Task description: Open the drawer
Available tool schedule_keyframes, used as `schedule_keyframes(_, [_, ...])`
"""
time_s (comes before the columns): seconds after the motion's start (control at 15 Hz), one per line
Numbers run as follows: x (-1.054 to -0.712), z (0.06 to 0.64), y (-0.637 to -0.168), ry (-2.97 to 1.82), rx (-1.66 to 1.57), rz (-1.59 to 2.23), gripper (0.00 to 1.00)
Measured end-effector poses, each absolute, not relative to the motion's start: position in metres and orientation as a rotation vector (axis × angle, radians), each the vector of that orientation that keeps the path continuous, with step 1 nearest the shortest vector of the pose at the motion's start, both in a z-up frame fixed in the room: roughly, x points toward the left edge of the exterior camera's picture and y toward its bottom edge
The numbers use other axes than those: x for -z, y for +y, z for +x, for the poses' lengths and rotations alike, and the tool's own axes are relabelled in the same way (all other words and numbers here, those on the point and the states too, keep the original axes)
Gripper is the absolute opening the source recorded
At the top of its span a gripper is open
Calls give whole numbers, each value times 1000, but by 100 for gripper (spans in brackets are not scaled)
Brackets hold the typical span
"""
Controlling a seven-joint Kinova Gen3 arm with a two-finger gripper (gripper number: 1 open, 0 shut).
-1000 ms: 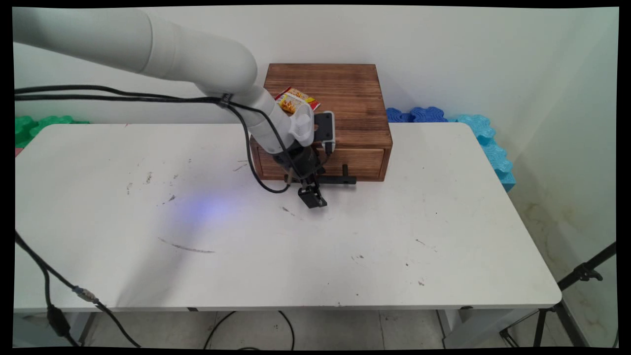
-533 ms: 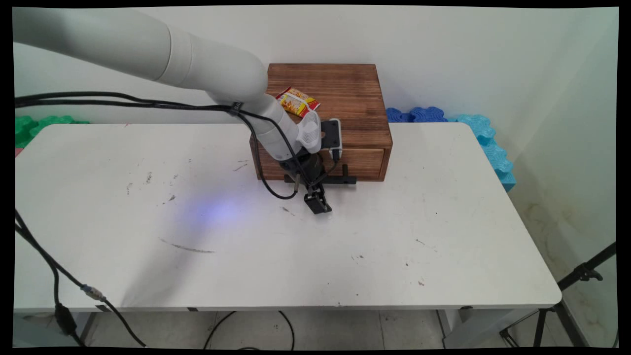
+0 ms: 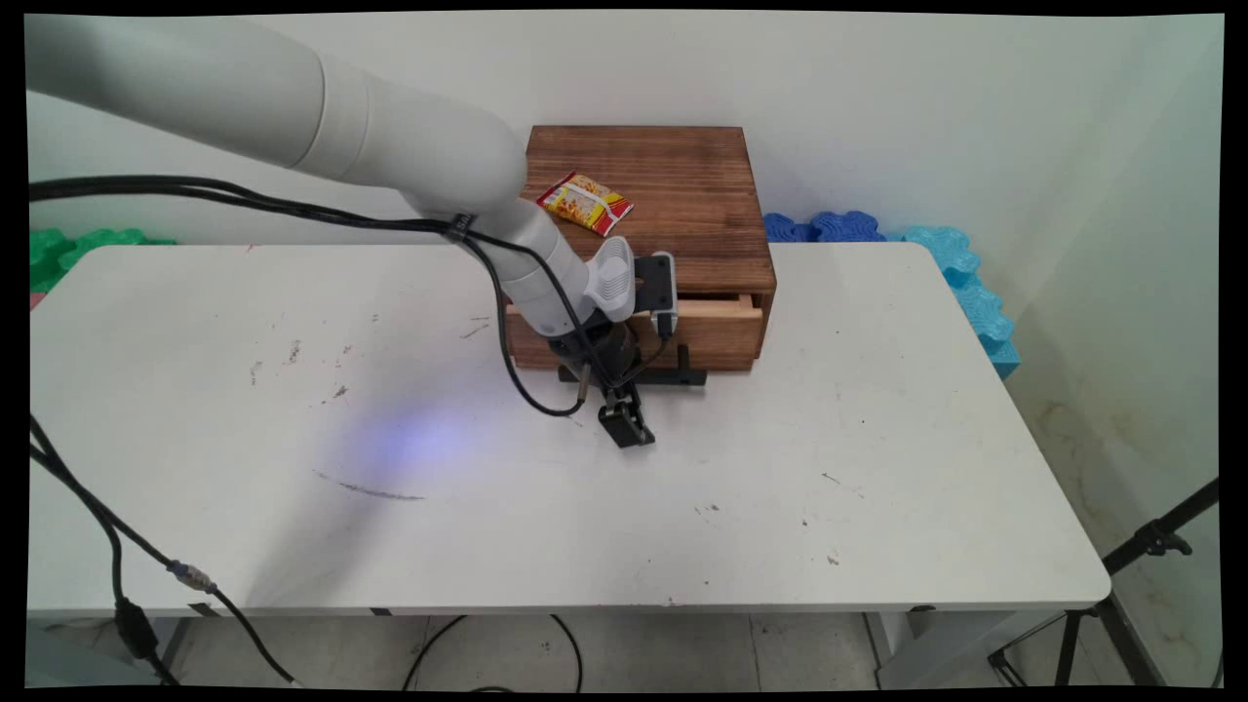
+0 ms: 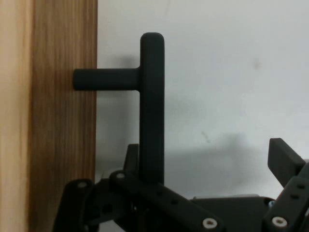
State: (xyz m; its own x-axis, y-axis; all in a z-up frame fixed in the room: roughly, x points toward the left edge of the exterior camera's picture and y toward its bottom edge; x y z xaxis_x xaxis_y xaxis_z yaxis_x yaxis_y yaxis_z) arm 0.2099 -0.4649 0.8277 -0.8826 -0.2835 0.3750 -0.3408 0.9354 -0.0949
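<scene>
A dark wooden box [image 3: 673, 185] stands at the table's far side with a red and yellow snack packet [image 3: 585, 203] on its top. Its drawer [image 3: 726, 331] is slid out a little, showing pale wood at the upper edge. A black T-shaped handle [image 3: 682, 374] juts from the drawer front. In the hand view the handle's bar [image 4: 152, 106] runs down into my gripper [image 4: 205, 150], right against the left finger [image 4: 131, 154], which sits between the bar and the drawer front [image 4: 63, 121]. The right finger [image 4: 284, 159] stands far off, so the gripper [image 3: 624, 426] is open.
Blue foam pieces [image 3: 838, 226] and cyan ones [image 3: 975, 292] lie behind and beside the table's far right corner, green ones [image 3: 78, 244] at the far left. A black tripod [image 3: 1150, 541] stands off the right front corner. Black cables [image 3: 244, 195] hang from the arm.
The gripper has moved toward the table's near side with the handle, and the drawer, shut at first, has slid out a little.
</scene>
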Motion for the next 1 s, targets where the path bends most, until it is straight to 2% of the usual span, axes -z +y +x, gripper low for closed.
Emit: schedule_keyframes(1.0, [-843, 204, -393, -2724, -136, 399, 100])
